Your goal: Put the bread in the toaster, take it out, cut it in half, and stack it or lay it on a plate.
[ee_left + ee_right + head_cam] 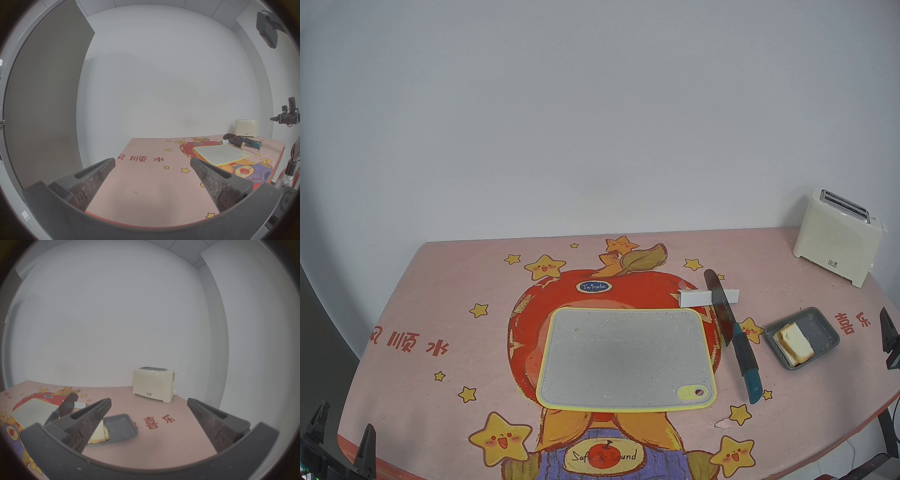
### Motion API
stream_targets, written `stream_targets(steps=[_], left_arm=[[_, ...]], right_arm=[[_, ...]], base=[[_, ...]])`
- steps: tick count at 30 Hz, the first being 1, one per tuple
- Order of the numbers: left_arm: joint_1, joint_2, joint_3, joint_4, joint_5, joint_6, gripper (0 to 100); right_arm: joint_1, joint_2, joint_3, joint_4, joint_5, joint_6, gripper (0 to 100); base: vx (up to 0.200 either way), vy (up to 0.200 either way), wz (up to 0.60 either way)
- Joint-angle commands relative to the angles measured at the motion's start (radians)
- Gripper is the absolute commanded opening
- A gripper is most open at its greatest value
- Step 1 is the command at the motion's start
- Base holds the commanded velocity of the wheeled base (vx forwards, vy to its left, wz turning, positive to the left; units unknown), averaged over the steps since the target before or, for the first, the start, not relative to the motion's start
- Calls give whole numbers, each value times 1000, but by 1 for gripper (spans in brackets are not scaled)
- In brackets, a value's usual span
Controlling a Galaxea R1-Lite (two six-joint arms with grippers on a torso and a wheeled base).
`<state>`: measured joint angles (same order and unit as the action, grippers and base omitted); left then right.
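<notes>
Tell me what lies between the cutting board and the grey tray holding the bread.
The knife lies there, its blade crossing a small white block; the head view shows it.

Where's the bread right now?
Head view, right side: the bread lies in the grey tray, just right of the knife and nearer the robot than the toaster.

I seem to be working in a bare test room arranged as a small kitchen corner. Plain white walls surround the counter with its cartoon apple print, which carries a toaster, a cutting board and a knife. A dark device is mounted high on one wall.
</notes>
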<state>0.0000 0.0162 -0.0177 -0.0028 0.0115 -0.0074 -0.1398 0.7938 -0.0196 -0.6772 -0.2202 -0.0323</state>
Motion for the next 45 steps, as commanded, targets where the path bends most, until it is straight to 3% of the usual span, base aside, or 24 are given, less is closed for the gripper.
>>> stream_targets(steps=[1, 10, 13, 45], left_arm=[[0, -10, 18, 0, 1, 0, 100], [0, -10, 18, 0, 1, 0, 100], [0, -10, 18, 0, 1, 0, 100], [0, -10, 18, 0, 1, 0, 100]], right_arm=[[-4, -133, 3, 100, 1, -1, 100], [0, -263, -25, 257, 5, 0, 100], [0, -295, -25, 294, 30, 0, 100], [-1, -541, -8, 567, 70, 0, 100]], base=[[0, 0, 0], [0, 0, 0], [0, 0, 0], [0, 0, 0]])
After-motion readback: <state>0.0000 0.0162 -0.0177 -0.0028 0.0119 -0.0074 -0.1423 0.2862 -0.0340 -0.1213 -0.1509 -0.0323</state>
